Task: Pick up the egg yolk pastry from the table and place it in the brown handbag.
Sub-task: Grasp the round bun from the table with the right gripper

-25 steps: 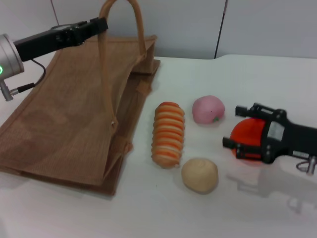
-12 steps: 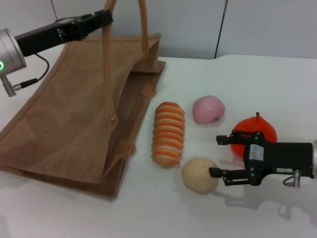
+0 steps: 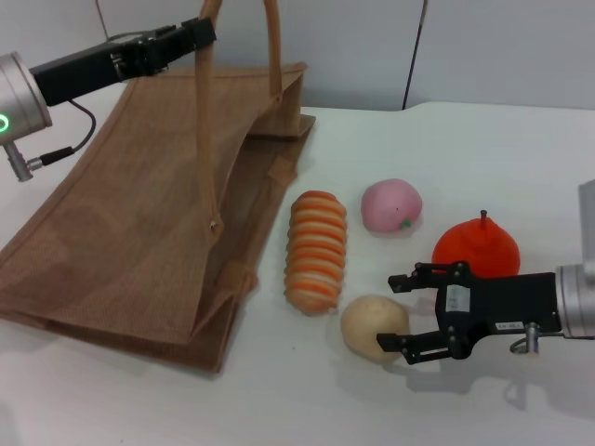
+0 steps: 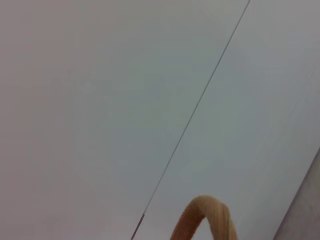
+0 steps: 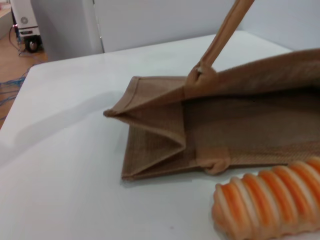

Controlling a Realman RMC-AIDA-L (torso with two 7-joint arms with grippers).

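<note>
The egg yolk pastry, a pale cream round bun, lies on the white table in front of the striped roll. My right gripper is open at table height, with one finger on each side of the pastry's right end. The brown handbag lies at the left, its mouth facing the food. My left gripper is shut on one handle and holds it up, which lifts the bag's upper side. The handle's loop shows in the left wrist view. The bag's open mouth shows in the right wrist view.
An orange-and-cream striped roll lies between the bag and the pastry, also in the right wrist view. A pink peach-like ball and a red-orange fruit lie behind my right gripper. A wall stands behind the table.
My right gripper has moved left and down from beside the red-orange fruit until its open fingers flank the pastry. My left gripper has lifted the handle slightly.
</note>
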